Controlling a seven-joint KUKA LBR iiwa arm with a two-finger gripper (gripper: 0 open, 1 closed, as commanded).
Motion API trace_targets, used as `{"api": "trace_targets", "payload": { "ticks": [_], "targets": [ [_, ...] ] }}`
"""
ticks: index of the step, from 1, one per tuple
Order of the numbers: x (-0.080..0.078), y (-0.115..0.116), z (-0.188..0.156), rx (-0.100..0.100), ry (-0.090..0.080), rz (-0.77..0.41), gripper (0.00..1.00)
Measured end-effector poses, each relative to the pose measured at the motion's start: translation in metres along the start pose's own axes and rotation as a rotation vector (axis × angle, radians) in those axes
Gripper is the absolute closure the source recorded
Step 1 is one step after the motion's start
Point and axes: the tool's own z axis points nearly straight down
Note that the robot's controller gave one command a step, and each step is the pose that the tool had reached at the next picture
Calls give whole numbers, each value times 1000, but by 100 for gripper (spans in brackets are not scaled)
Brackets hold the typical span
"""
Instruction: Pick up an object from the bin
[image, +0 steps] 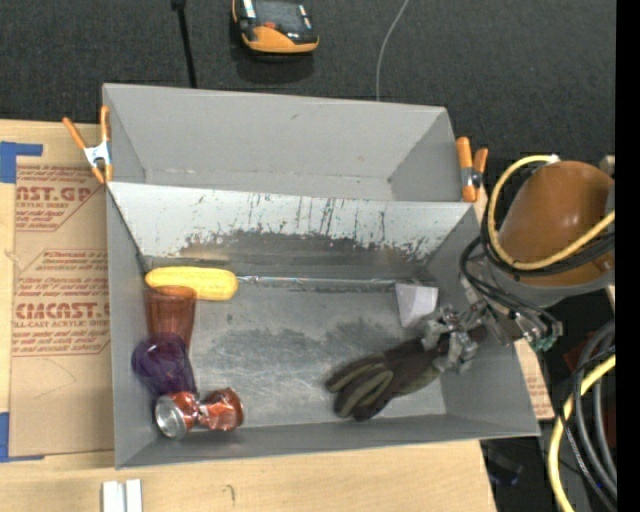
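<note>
Looking down into the grey bin (290, 170), with the arm entering from the right under its orange cover (550, 215). The gripper (450, 342) sits low by the right wall, at the cuff end of a dark glove (385, 378) that lies flat on the floor, its far end pointing toward the lower middle of the bin. Gripper and cuff appear to touch, but metal and dark cloth merge here. How far the gripper is open, and whether it has any cloth in it, cannot be told. Just above the gripper a small white piece (418, 300), perhaps folded paper, rests near the wall. Well apart, along the left side, lie a yellow corn cob, a reddish-brown cup (170, 315), a purple object (160, 365) and a crushed red can (200, 412).

Step in hand, as judged: securing the glove at its cuff, before any lift. For a sound grasp the gripper should close across the cuff where the cloth is thickest, low enough to gather both layers rather than pinch one fold. The right wall is close, so the wrist needs to keep clear of it and of the white piece. A limp glove will hang and swing, so the lift ought to go straight up until the dangling end has cleared floor and rim. Should the cloth slip out, a new grasp nearer the palm is the likely remedy.
</note>
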Motion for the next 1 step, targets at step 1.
{"api": "trace_targets", "payload": {
  "ticks": [1],
  "targets": [
    [8, 5, -68, 0, 0, 5, 100]
  ]
}}
